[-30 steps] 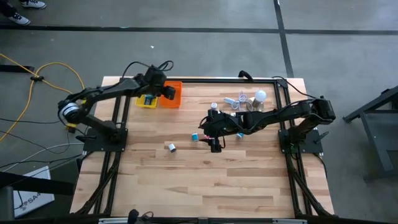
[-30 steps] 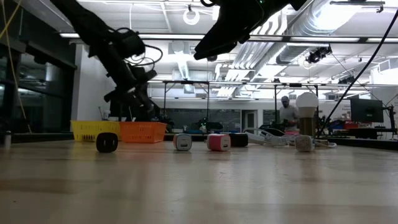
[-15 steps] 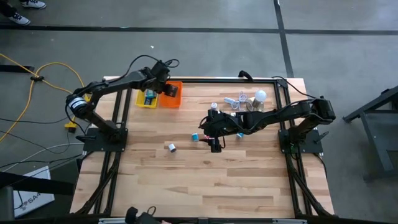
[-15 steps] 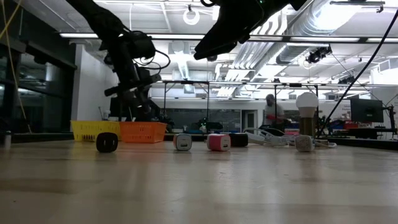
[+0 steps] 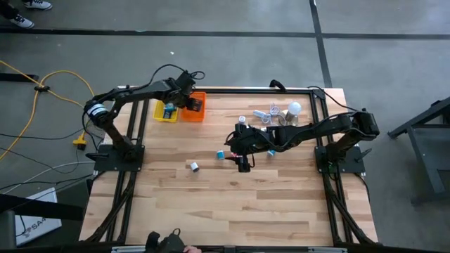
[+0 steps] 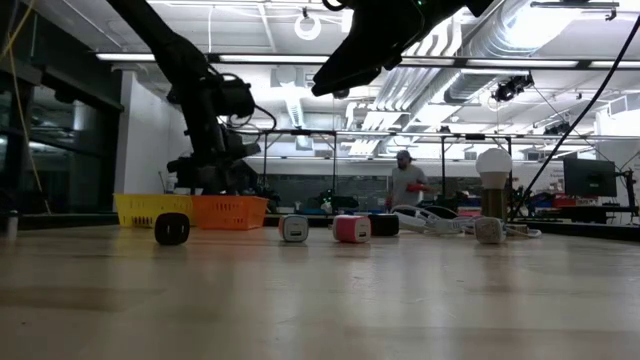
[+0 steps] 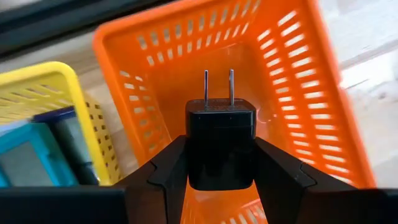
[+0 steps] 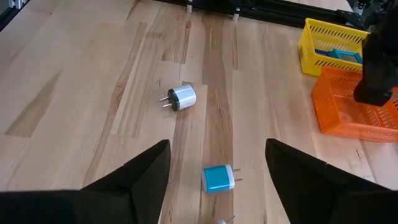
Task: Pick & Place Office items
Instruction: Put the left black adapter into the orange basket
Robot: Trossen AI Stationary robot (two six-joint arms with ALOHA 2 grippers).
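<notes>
One black plug adapter (image 7: 219, 142) is sitting clamped in the left gripper (image 7: 219, 163) right over the orange basket (image 7: 298, 87); right gripper (image 8: 214, 165) is hanging wide open, empty, above the blue adapter (image 8: 217, 178) and white one (image 8: 180, 97) well away from the basket, so I'd guess several are waiting.

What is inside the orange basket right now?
The orange basket looks empty where visible; the black plug held by the left gripper hangs over it and hides part of its floor.
</notes>
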